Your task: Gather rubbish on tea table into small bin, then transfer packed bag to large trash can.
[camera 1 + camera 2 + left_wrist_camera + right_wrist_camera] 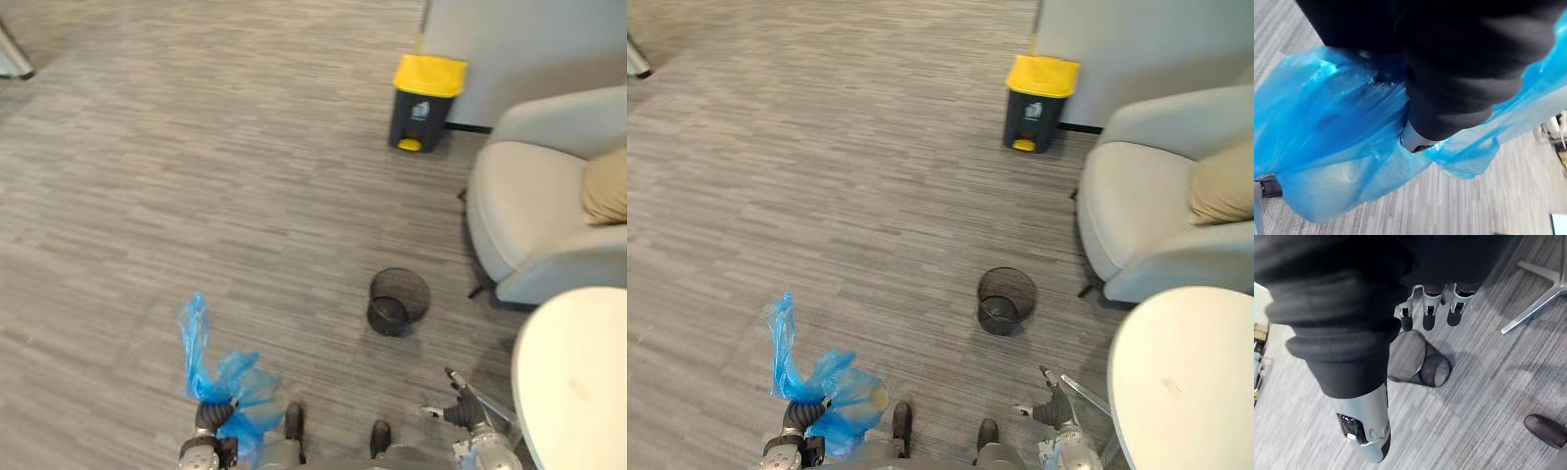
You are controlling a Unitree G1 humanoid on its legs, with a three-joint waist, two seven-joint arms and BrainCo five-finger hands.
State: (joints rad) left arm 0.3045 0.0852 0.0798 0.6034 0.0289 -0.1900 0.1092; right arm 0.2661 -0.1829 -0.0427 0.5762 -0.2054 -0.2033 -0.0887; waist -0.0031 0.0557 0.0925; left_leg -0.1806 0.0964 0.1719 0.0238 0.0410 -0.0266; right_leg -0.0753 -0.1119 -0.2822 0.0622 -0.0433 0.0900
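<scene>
We are holding the blue bag (235,384) low.
Left hand (210,417) is clenching its neck; right hand (1429,309) is hanging, fingers loosely straight.

Grey striped carpet (196,147) was laid throughout; pale armchair (529,220) w/ tan cushion (607,186) was set nr light wall (529,39), at rt.

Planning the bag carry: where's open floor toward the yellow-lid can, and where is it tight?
Wide bare carpet runs from the blue bag in the left hand up to the yellow-lidded can, left of the mesh bin. Tight on the right: bin, armchair and white table stand close, with the open right hand by the table's edge.
</scene>
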